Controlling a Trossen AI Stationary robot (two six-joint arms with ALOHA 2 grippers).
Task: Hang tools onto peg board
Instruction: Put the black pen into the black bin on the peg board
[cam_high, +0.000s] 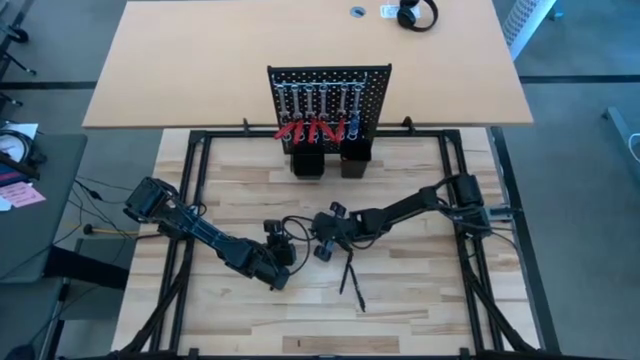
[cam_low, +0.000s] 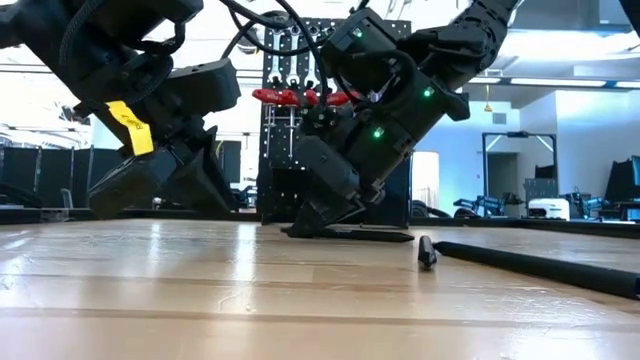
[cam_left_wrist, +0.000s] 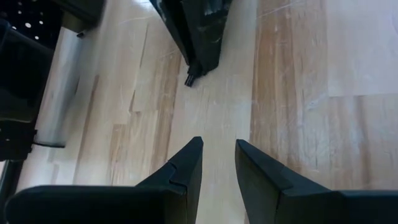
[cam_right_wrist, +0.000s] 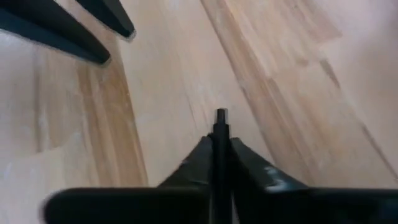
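right end effector (cam_right_wrist: 219, 163) low on worktop (cam_high: 420, 300), clenched on thin black stick tool (cam_right_wrist: 220, 134), likely lifting it for hanging. left end effector (cam_left_wrist: 217, 163) released, empty, waits nearby. two more sticks (cam_high: 352, 278) lie near; peg board (cam_high: 328, 100) far, mostly filled.

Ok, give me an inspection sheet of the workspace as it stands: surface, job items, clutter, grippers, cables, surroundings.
Surface: wooden table, bare in front.
Job's things: peg board upright at the far edge, red-handled tools hung on it; two thin black tools lying loose on the table.
Clutter: nothing seen.
Grippers: right gripper low at the table, shut on a thin black stick tool; left gripper open, empty, just above the wood.
Cables: black cable looping between the arms.
Surroundings: tan desk behind, headphones on it.
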